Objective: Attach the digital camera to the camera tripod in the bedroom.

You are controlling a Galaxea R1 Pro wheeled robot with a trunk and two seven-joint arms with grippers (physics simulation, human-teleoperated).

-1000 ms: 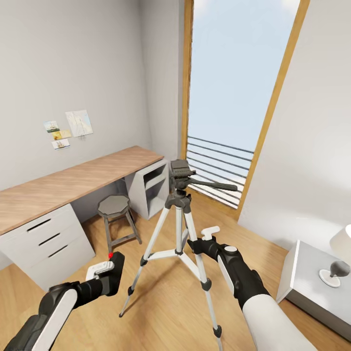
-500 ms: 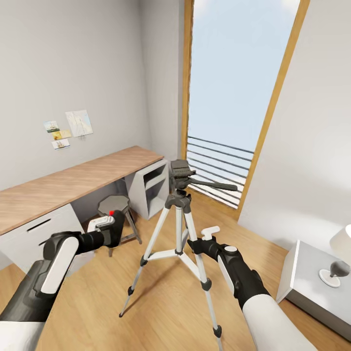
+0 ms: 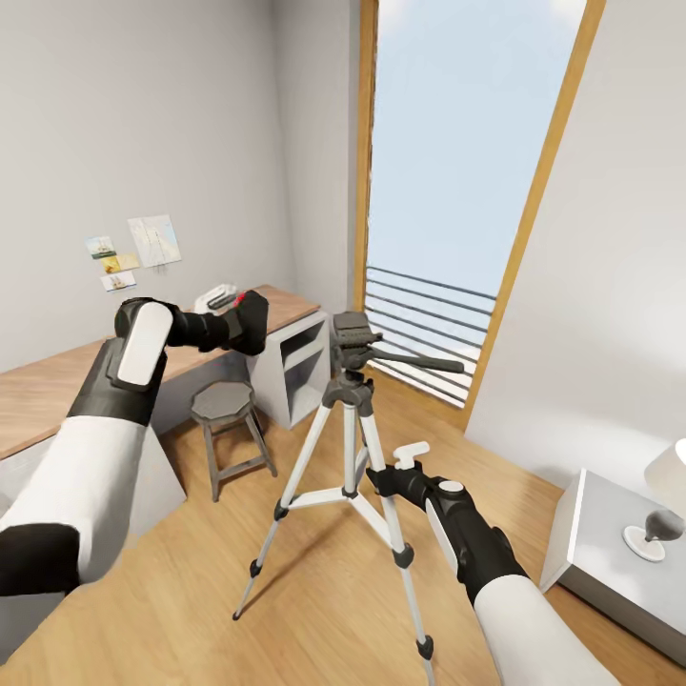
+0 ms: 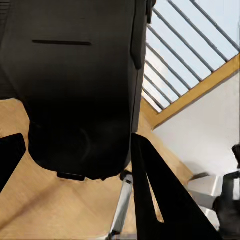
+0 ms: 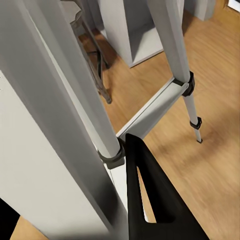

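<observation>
The digital camera (image 3: 250, 323) sat pinched in the left tool (image 3: 238, 314) at left of centre, above the table (image 3: 57, 381), left of the camera tripod (image 3: 351, 419). The right tool (image 3: 386, 474) gripped a tripod leg near the spreader at lower centre.

The tall three-legged camera tripod (image 3: 351, 448) stands on the wooden floor (image 3: 314, 591) before the tall window (image 3: 457, 191). The long desk (image 3: 57, 381) runs along the wall to its left, with the octagonal-seated stool (image 3: 227, 429) tucked under it. A low side table (image 3: 595, 543) sits right.
</observation>
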